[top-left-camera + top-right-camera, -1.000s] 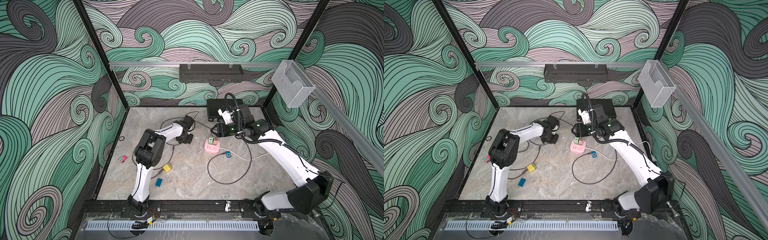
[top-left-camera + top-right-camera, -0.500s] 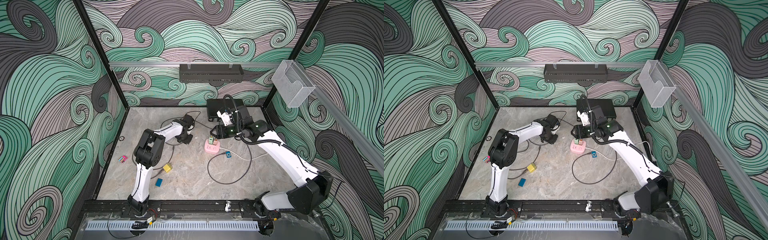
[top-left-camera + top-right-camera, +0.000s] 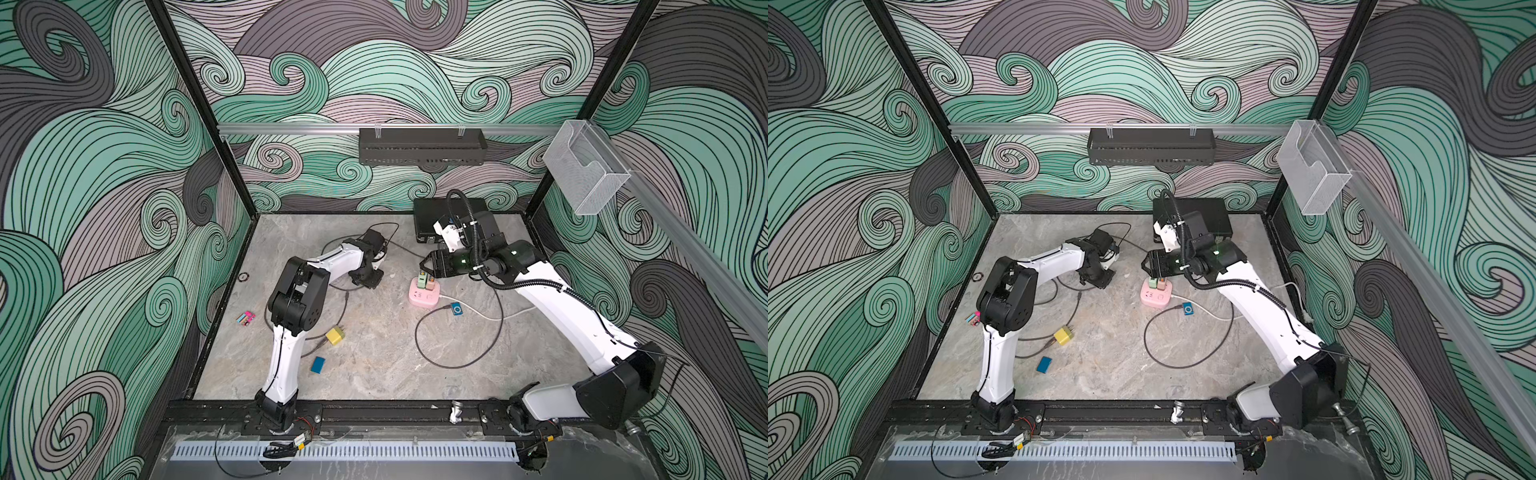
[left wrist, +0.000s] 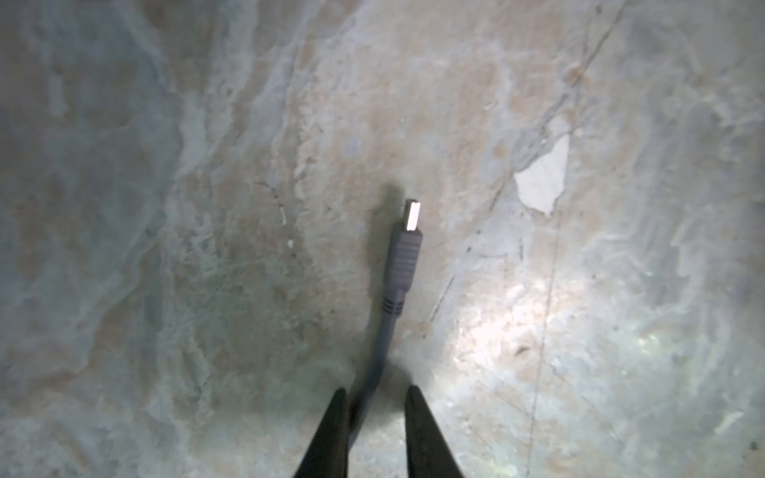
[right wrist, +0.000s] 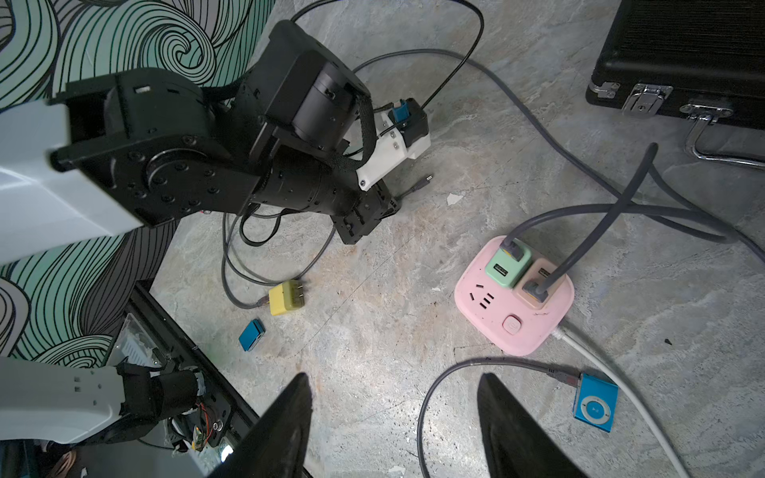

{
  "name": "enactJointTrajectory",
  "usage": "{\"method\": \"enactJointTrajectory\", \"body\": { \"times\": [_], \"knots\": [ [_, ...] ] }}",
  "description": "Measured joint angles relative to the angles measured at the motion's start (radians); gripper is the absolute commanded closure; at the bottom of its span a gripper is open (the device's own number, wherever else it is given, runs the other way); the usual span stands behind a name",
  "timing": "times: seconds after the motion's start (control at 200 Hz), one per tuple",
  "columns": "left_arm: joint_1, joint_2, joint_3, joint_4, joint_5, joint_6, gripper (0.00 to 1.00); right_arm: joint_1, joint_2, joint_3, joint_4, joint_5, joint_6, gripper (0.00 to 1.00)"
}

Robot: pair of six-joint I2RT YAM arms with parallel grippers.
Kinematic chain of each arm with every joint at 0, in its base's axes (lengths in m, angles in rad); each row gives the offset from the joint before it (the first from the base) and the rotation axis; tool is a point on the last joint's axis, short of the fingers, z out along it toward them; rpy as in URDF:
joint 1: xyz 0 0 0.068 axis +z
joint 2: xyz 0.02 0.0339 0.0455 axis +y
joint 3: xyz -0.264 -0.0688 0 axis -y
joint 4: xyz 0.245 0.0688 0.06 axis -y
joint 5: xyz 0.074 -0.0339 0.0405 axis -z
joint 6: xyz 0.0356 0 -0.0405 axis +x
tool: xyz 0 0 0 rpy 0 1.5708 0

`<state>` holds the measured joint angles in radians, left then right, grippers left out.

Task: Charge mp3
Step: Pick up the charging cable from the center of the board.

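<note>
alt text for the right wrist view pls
A pink power strip on a table holds a green charger and a tan charger, each with a grey cable plugged in. A blue mp3 player with its cable attached lies beside it, near the open right tool.

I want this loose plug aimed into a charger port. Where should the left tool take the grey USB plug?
Probably grip the ribbed housing of the grey USB plug, just behind its metal tip, coming straight down with jaws across its width. It lies flat on the table, and the left tool only straddles the thin cable behind it.
</note>
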<state>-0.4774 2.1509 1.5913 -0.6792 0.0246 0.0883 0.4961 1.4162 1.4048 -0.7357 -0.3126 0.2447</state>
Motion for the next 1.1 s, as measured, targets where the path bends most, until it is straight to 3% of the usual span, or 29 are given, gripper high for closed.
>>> {"method": "enactJointTrajectory", "body": {
  "times": [0.085,0.24,0.636,0.931,1.102],
  "knots": [
    [0.011,0.01,0.012,-0.002,0.059,0.024,1.0,0.0,0.0,0.0,0.0,0.0,-0.001,0.36],
    [0.024,0.048,0.07,-0.024,0.143,0.065,1.0,0.0,-0.007,0.0,-0.002,0.0,-0.003,0.36],
    [0.048,0.066,0.191,-0.087,0.229,0.081,1.0,0.0,-0.032,-0.019,-0.001,0.003,-0.009,0.36],
    [0.056,-0.049,0.185,-0.115,0.299,0.072,1.0,0.0,-0.032,-0.048,0.018,-0.01,0.001,0.37],
    [0.072,-0.222,0.119,-0.099,0.415,0.004,1.0,0.006,-0.021,-0.131,0.15,-0.082,0.064,0.39]
  ]
}}
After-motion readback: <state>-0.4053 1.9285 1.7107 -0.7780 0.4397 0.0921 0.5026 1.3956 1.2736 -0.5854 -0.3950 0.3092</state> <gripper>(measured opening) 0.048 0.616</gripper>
